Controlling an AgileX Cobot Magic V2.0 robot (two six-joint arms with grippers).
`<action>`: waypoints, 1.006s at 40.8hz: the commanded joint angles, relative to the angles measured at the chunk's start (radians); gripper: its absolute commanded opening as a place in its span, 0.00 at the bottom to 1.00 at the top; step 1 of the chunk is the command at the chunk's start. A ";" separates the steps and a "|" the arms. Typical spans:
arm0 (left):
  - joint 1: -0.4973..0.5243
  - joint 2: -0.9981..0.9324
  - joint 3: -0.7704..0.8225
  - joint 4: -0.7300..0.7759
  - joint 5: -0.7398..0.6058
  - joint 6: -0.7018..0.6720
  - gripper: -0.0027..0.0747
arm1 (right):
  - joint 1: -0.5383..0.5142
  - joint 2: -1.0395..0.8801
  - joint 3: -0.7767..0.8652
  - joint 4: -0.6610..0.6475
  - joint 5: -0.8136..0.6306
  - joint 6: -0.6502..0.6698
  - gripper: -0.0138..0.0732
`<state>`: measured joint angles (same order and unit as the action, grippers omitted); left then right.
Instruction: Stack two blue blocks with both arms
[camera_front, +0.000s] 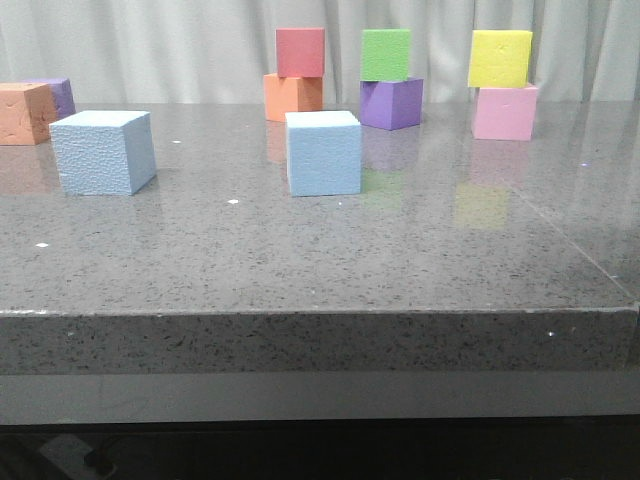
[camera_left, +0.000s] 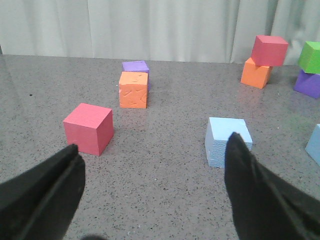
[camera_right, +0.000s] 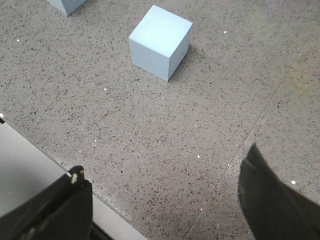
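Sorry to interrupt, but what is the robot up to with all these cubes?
Nothing is held yet. The two blue blocks, left one and right one, sit apart on the table, unstacked. The left gripper and right gripper are both open, each looking toward a blue block. Other coloured cubes stand in pairs at the back.

The grey stone table (camera_front: 420, 260) carries two blue blocks (camera_front: 103, 151) (camera_front: 323, 152), two purple cubes (camera_front: 391, 103) (camera_front: 57, 95), two orange cubes (camera_front: 292, 96) (camera_front: 24, 113), two red cubes (camera_front: 300, 52) (camera_left: 88, 128), one green cube (camera_front: 386, 54), one yellow cube (camera_front: 499, 58) and one pink cube (camera_front: 505, 112)
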<state>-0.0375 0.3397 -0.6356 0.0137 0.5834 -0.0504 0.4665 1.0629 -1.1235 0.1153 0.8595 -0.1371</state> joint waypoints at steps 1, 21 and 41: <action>0.001 0.017 -0.033 0.000 -0.077 -0.001 0.76 | -0.005 -0.083 0.046 -0.002 -0.149 -0.014 0.85; 0.001 0.017 -0.033 -0.002 -0.077 -0.001 0.76 | -0.005 -0.306 0.248 -0.002 -0.224 -0.021 0.85; 0.001 0.044 -0.052 -0.061 -0.141 0.066 0.76 | -0.005 -0.306 0.248 -0.002 -0.194 -0.021 0.85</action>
<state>-0.0375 0.3511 -0.6420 -0.0347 0.5359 -0.0292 0.4665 0.7628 -0.8491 0.1153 0.7272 -0.1477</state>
